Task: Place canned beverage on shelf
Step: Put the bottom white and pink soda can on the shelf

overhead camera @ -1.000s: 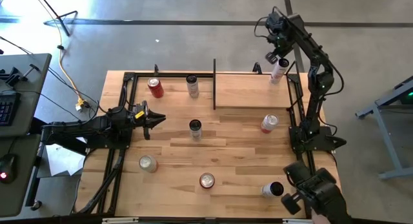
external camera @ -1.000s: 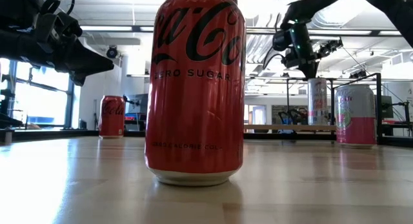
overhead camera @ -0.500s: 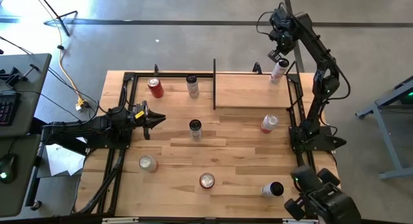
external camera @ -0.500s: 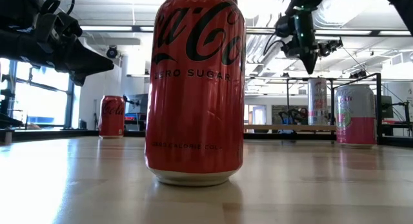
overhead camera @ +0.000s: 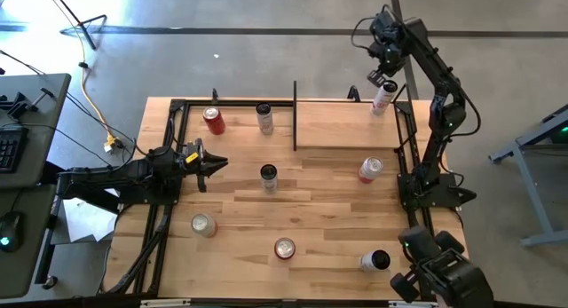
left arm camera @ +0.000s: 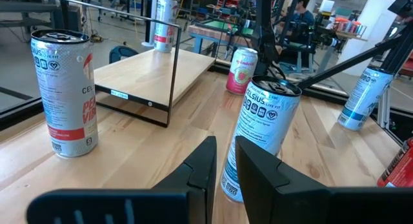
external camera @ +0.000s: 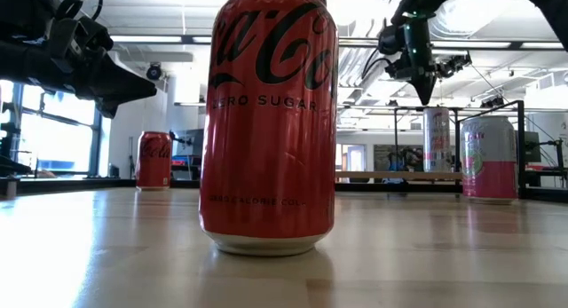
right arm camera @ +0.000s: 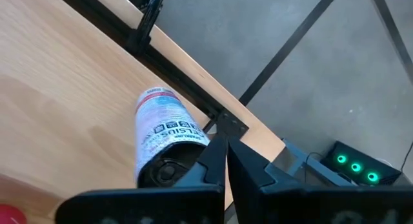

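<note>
The shelf [overhead camera: 346,123] is a light plank at the table's far right, with a thin black upright frame [overhead camera: 295,115] at its left end. A white-and-red can [overhead camera: 382,97] stands upright on the shelf's far right corner; it also shows in the right wrist view [right arm camera: 162,130] and the low view [external camera: 436,139]. My right gripper [overhead camera: 382,76] hovers just above that can, shut and empty [right arm camera: 226,150]. My left gripper [overhead camera: 216,163] waits slightly open over the table's left half, pointing at a dark Celsius can [left arm camera: 261,140].
Several other cans stand on the table: a red one [overhead camera: 213,120] and a silver one [overhead camera: 264,117] at the far side, a pink one [overhead camera: 370,169] near the shelf, a red Coke can [overhead camera: 284,248] and others near the front. Black frame rails [overhead camera: 408,148] run along the table's sides.
My right gripper has risen a little, straight up from the can on the shelf, and the can stays upright where it was. My left arm has kept still.
</note>
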You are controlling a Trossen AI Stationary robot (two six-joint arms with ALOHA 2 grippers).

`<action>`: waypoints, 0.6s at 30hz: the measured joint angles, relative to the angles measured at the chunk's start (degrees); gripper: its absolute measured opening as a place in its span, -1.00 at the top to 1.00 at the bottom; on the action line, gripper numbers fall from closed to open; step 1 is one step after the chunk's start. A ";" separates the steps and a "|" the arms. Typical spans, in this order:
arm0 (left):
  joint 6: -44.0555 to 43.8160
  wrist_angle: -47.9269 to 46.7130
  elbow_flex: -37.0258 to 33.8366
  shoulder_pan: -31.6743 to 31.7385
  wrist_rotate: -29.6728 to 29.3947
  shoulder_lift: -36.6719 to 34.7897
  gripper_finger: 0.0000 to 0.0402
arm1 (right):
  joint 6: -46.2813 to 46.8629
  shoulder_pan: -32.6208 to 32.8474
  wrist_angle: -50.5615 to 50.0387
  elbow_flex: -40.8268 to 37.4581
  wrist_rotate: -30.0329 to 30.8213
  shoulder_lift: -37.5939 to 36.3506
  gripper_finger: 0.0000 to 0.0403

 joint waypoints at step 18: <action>-0.02 0.00 0.00 -0.01 0.00 0.01 0.76 | 0.47 -0.39 -1.97 -0.02 -3.13 3.24 1.00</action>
